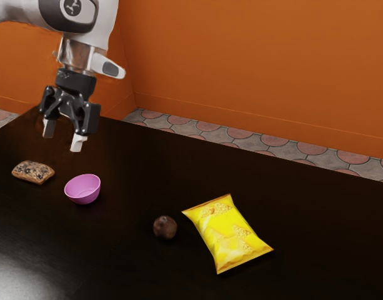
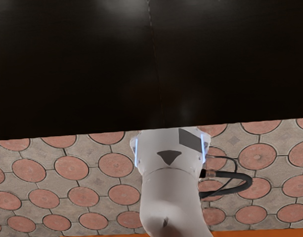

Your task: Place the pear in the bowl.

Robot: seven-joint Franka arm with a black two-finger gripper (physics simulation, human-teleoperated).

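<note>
Judging the dark, roundish pear point(image 1: 165, 227) firm, light and maybe slippery, I'd pinch its widest girth; it sits to the exterior view's right of the bowl point(image 1: 83, 189). My gripper point(image 1: 62, 136) is spread wide, holding nothing.

"My gripper point(image 1: 62, 136) is black. The bowl point(image 1: 83, 190), lower than it?"
"Pinkish-purple. The bag point(image 1: 228, 234)?"
"Yellow, golden-brown printed shapes."
"Tabletop point(image 1: 129, 262)?"
"Near-black. I see reddish rounds patterning the grey floor point(image 2: 94, 154)."

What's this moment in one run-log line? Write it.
jaws: open, raised, empty | dark roundish fruit, likely the pear: on table, beside yellow bag | pink bowl: empty | placing: not done
</note>
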